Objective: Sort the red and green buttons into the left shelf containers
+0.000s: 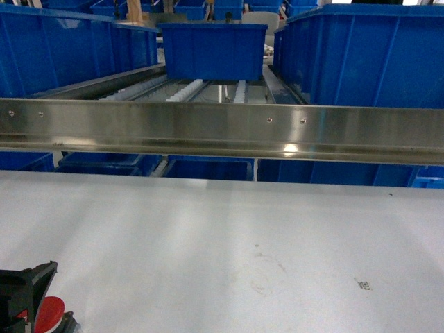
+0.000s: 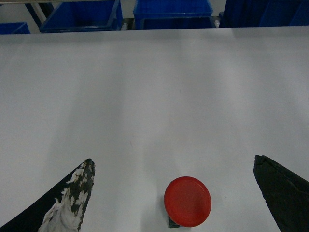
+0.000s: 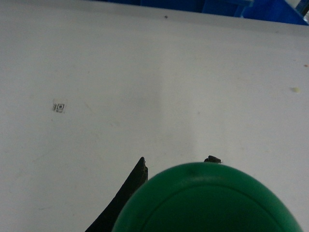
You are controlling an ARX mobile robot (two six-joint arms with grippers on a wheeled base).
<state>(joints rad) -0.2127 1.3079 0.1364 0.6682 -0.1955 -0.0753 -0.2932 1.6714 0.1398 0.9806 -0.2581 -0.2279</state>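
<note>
A red button point(image 2: 187, 201) with a round red cap on a dark body stands upright on the white table. It lies between the wide-apart fingers of my left gripper point(image 2: 173, 160), which is open and touches nothing. In the head view the same red button point(image 1: 47, 313) and left gripper point(image 1: 31, 295) sit at the bottom left corner. The green button point(image 3: 207, 203) fills the bottom of the right wrist view, with my right gripper point(image 3: 177, 160) shut on it; its body is hidden. The left shelf containers point(image 1: 69, 48) are bright-blue bins on the upper shelf, far left.
A steel shelf rail point(image 1: 222, 128) runs across the table's far edge. Behind it stand a blue bin point(image 1: 211, 48) on rollers at the centre and a large blue bin point(image 1: 361, 55) on the right. More blue bins point(image 1: 208, 168) sit below. A small printed mark point(image 1: 363, 284) lies on the table.
</note>
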